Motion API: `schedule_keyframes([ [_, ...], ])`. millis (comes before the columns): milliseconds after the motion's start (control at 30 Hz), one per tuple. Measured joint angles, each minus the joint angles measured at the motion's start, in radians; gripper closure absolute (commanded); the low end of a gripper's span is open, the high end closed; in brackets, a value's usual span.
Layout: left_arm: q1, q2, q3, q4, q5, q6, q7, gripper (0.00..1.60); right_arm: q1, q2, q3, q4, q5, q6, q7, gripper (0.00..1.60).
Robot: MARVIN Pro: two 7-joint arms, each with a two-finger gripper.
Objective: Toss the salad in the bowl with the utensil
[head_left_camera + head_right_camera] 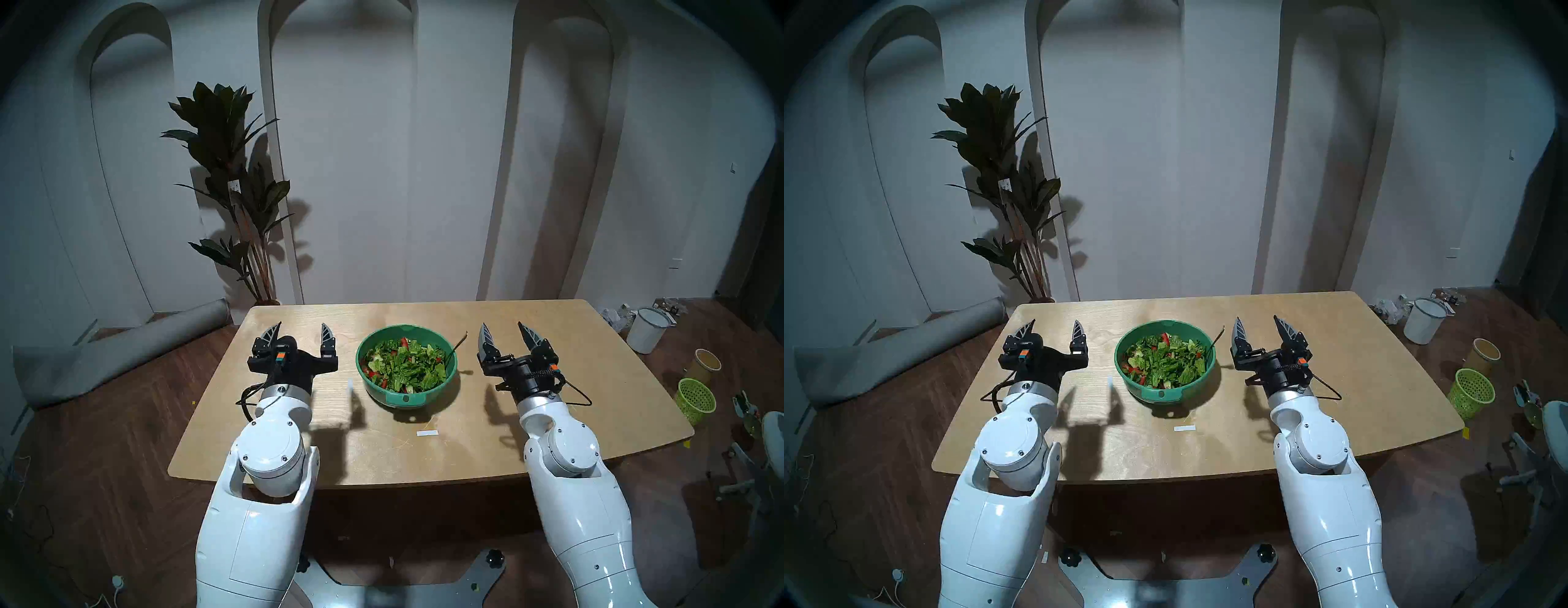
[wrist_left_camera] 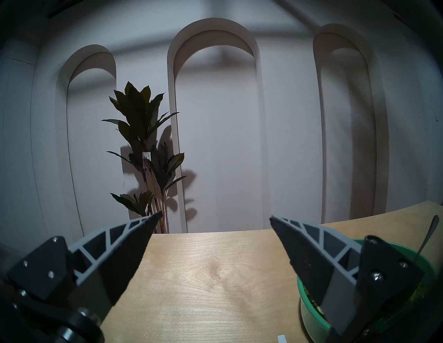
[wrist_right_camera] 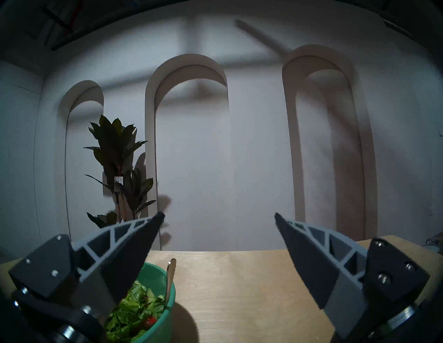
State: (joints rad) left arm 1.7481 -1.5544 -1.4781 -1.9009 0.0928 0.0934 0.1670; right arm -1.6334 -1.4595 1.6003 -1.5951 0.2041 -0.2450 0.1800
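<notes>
The teal-green bowl [image 1: 441,386] stands mid-table, filled with the salad [image 1: 405,365] of chopped lettuce and red bits. The utensil [image 1: 457,344], a thin metal spoon, leans in the bowl's right side with its handle sticking out over the rim toward the back right. My left gripper [image 1: 301,329] hovers open to the left of the bowl with nothing between its fingers. To the bowl's right my right gripper [image 1: 501,329] is open and holds nothing. In the right wrist view the spoon [image 3: 169,282] and salad [image 3: 134,313] lie at lower left; the left wrist view shows the bowl [image 2: 311,318] at lower right.
The wooden table [image 1: 572,339] carries a small white strip [image 1: 427,433] in front of the bowl and another small white piece [image 1: 350,384] left of it. A potted plant [image 1: 231,178] stands behind the table. On the floor at right stand a white bucket [image 1: 647,335], a yellow cup [image 1: 705,365] and a lime-green basket [image 1: 695,401].
</notes>
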Motion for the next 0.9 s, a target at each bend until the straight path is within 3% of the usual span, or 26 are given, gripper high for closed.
schedule_keyframes([
  [367,0.007,-0.001,0.008,-0.007,0.004,0.001,0.016,0.00,0.051,0.001,-0.032,0.106,-0.041,-0.009,-0.022,0.00],
  [767,0.015,-0.001,-0.003,-0.011,0.004,0.001,0.030,0.00,0.117,-0.005,-0.068,0.166,-0.063,-0.006,-0.025,0.00],
  [900,0.015,-0.001,-0.008,-0.011,0.004,0.002,0.031,0.00,0.131,-0.009,-0.080,0.169,-0.075,0.026,-0.039,0.00],
])
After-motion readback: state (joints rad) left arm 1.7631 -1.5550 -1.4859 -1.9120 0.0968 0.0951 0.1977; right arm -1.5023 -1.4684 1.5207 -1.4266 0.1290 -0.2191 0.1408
